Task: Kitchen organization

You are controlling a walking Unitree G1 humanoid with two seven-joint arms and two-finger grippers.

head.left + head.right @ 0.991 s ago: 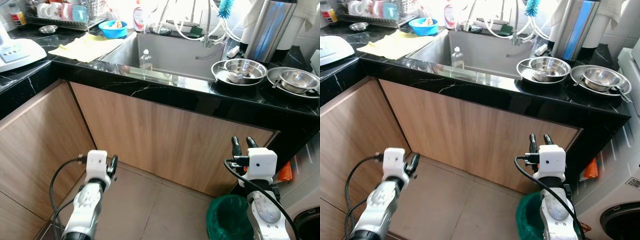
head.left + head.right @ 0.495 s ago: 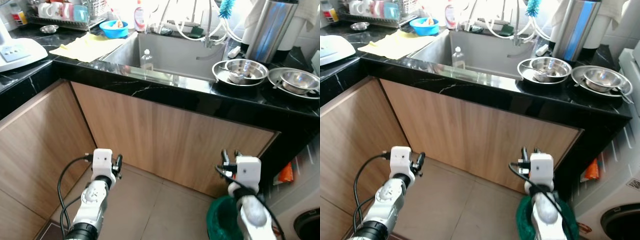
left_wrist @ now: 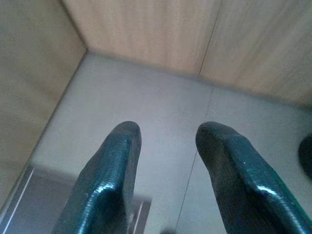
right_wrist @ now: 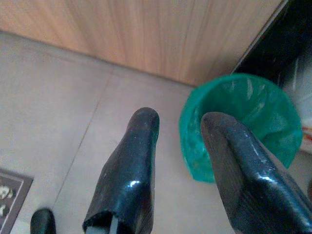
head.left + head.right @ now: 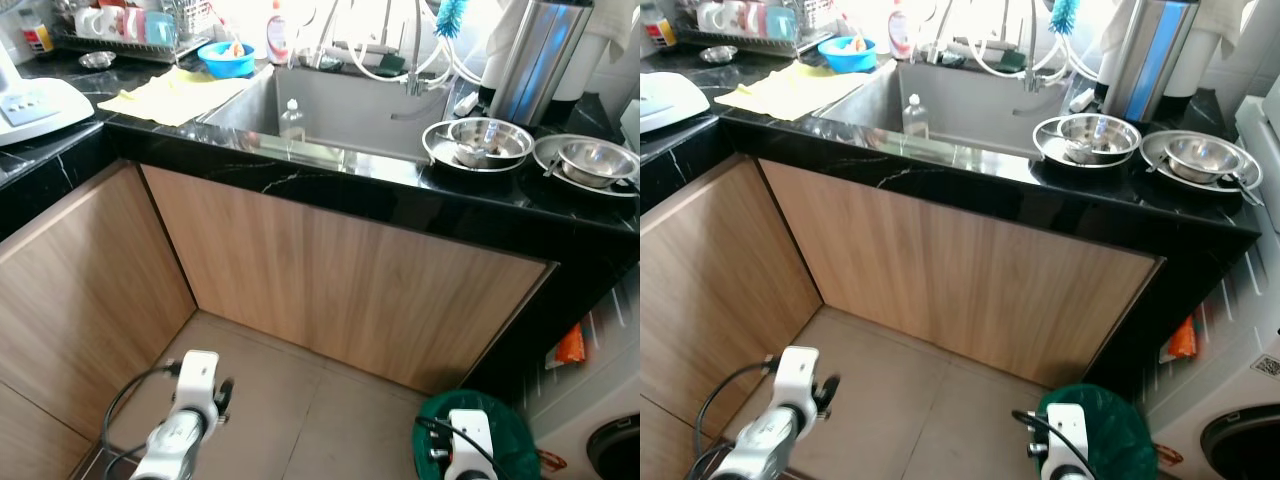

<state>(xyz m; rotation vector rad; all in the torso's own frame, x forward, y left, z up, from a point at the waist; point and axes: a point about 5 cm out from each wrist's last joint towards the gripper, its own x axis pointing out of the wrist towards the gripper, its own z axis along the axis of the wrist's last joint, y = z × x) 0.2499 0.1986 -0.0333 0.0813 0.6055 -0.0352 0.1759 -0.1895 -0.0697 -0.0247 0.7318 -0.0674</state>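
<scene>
Your left gripper (image 3: 165, 146) and right gripper (image 4: 180, 131) sit low in the frame, fingers apart, holding nothing, the right one near the green bin (image 4: 243, 117).

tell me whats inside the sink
A small clear bottle stands inside the sink, near its front left. White hoses hang above the back. The sink floor nearest the robot is hidden by the black counter edge.

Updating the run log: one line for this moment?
left gripper: open, empty, low | right gripper: open, empty, by green bin | bowls: on counter

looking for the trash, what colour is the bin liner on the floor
Green; the bin liner shows best in the right wrist view.
</scene>
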